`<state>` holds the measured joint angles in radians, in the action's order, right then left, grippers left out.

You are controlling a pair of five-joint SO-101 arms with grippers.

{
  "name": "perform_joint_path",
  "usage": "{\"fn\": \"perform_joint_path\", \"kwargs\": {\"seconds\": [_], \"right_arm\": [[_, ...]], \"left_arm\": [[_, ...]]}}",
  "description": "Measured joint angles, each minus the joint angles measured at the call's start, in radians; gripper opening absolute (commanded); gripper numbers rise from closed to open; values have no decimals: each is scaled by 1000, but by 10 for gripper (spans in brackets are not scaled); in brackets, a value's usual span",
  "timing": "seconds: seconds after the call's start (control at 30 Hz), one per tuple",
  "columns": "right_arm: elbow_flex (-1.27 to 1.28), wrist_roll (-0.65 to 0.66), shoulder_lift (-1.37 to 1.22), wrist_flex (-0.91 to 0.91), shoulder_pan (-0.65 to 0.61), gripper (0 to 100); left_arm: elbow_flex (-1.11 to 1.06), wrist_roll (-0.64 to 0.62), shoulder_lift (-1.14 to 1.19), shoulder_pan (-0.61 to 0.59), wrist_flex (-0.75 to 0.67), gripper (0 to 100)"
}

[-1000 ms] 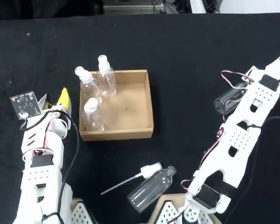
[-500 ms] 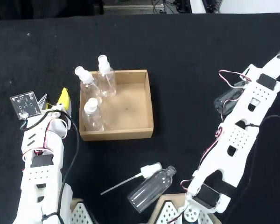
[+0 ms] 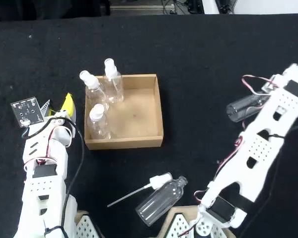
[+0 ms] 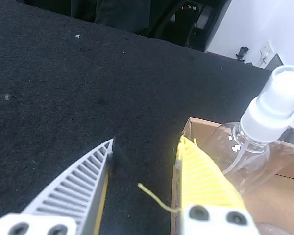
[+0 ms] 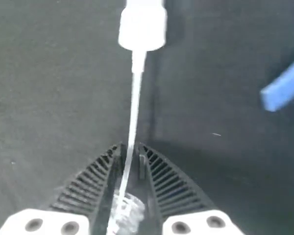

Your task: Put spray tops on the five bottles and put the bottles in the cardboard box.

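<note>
My right gripper [image 5: 131, 147] is nearly closed, pinching the thin dip tube of a spray top [image 5: 142, 24]. Its white head sits at the top of the frame, over the black table [image 5: 49, 73]. In the high view an uncapped bottle [image 3: 241, 107] lies on its side at the right, beside the right arm. My left gripper [image 4: 146, 144] stands partly open with nothing between its fingers, just left of the cardboard box [image 3: 123, 143]. Three capped bottles [image 3: 99, 124] stand along the box's left side. At lower centre a second bare bottle [image 3: 161, 201] lies with a loose spray top [image 3: 159, 181] just beside its neck.
</note>
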<state>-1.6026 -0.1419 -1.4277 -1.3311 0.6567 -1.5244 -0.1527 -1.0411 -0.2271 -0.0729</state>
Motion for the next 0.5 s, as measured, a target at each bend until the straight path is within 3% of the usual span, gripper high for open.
{"fn": "perform_joint_path", "kwargs": {"seconds": [0.5], "right_arm": [[0,201,137,-310,18,15]], "left_arm": [[0,0,0,0,0,191]]}}
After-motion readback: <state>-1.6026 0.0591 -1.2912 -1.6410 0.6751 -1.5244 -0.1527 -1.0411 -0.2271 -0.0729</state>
